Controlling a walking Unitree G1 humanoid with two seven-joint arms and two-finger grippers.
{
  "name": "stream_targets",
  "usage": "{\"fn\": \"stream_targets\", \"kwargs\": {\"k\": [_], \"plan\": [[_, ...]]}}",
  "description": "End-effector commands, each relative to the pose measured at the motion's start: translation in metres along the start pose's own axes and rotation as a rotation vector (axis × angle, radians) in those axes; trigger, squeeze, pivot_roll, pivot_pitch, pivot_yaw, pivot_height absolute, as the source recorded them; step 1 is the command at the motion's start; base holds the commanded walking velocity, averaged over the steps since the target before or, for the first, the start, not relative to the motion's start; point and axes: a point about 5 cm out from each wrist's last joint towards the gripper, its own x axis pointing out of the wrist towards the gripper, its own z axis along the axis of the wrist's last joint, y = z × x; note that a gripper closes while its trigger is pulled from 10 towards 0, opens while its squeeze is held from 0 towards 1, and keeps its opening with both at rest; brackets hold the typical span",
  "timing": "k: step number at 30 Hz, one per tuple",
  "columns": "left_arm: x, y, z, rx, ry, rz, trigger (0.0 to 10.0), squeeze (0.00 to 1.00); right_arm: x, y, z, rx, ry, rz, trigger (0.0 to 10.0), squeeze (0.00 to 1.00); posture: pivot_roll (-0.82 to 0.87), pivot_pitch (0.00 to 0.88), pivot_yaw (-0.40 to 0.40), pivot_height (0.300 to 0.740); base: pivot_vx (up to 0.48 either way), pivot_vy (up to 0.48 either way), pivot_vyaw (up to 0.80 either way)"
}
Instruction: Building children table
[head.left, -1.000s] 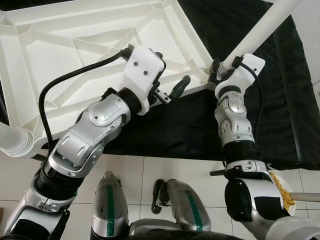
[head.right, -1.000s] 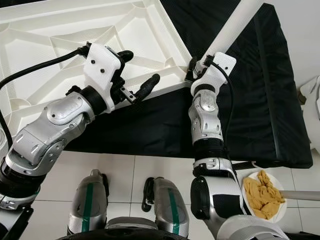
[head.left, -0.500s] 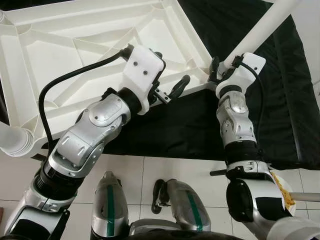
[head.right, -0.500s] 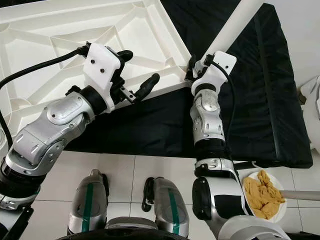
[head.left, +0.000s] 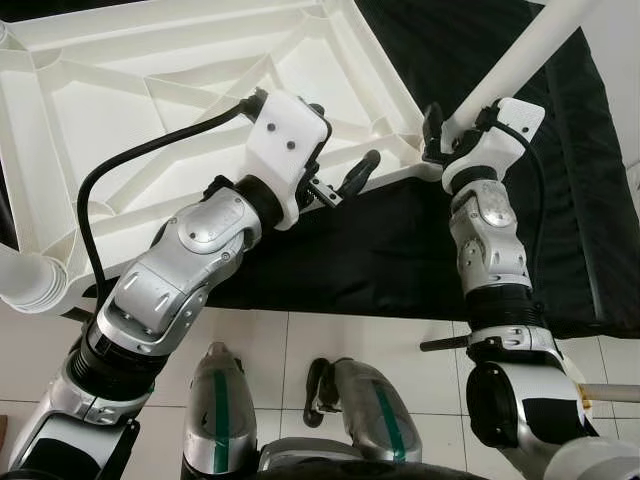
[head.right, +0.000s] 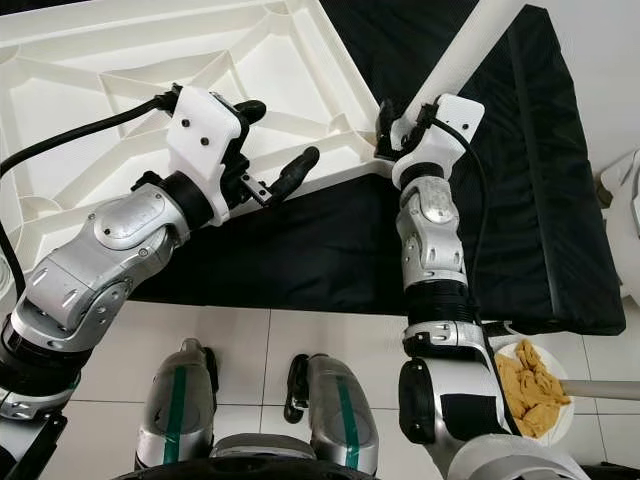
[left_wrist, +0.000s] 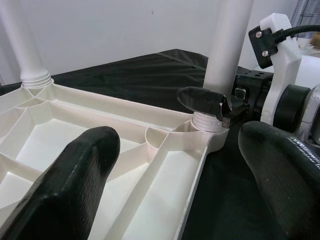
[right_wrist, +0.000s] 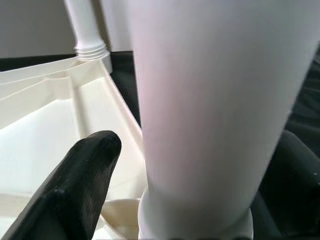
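While I watch through the head camera, the white ribbed plastic tabletop (head.left: 180, 90) lies upside down on a black cloth-covered surface (head.right: 520, 200), its underside ribs facing up. My right gripper (head.left: 447, 128) sits at the near right corner socket, its fingers open around the base of a white round plastic leg (head.left: 520, 55) that stands in that socket; in the right wrist view the leg (right_wrist: 210, 110) sits between the two black fingers (right_wrist: 80, 185). My left gripper (head.left: 345, 175) hovers over the tabletop's right edge with its fingers spread wide and holding nothing; through its wrist camera I see the threaded collar (left_wrist: 209, 120) of that leg at the socket, and I judge it is not yet turned fully home. Another white leg (left_wrist: 22, 45) already stands in a far corner, and a further leg (head.left: 25, 280) is fitted at the near left corner. So I reckon the build is well along: seating this leg remains, and I cannot tell about the fourth corner.
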Motion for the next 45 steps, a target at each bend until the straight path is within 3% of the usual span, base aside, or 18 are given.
{"fn": "stream_targets", "kwargs": {"k": [1, 20, 36, 45], "plan": [[-0.001, -0.01, 0.004, 0.002, -0.01, -0.109, 10.0, 0.0, -0.003, -0.007, -0.003, -0.003, 0.02, 0.001, 10.0, 0.0, 0.14, 0.095, -0.118, 0.74, 0.0, 0.0, 0.0], [-0.001, -0.008, 0.004, 0.009, -0.005, -0.111, 10.0, 0.0, -0.006, -0.036, -0.002, -0.052, 0.064, 0.205, 10.0, 0.0, 0.14, 0.095, -0.104, 0.74, 0.0, 0.0, 0.0], [-0.002, -0.008, 0.004, 0.015, -0.004, -0.119, 10.0, 0.0, 0.001, -0.042, 0.008, -0.061, 0.046, 0.395, 10.0, 0.0, 0.14, 0.089, -0.085, 0.74, 0.0, 0.0, 0.0], [-0.001, -0.008, 0.005, 0.015, -0.005, -0.129, 10.0, 0.0, 0.006, -0.045, 0.011, -0.083, 0.041, 0.432, 10.0, 0.0, 0.14, 0.086, -0.077, 0.74, 0.0, 0.0, 0.0]]}}
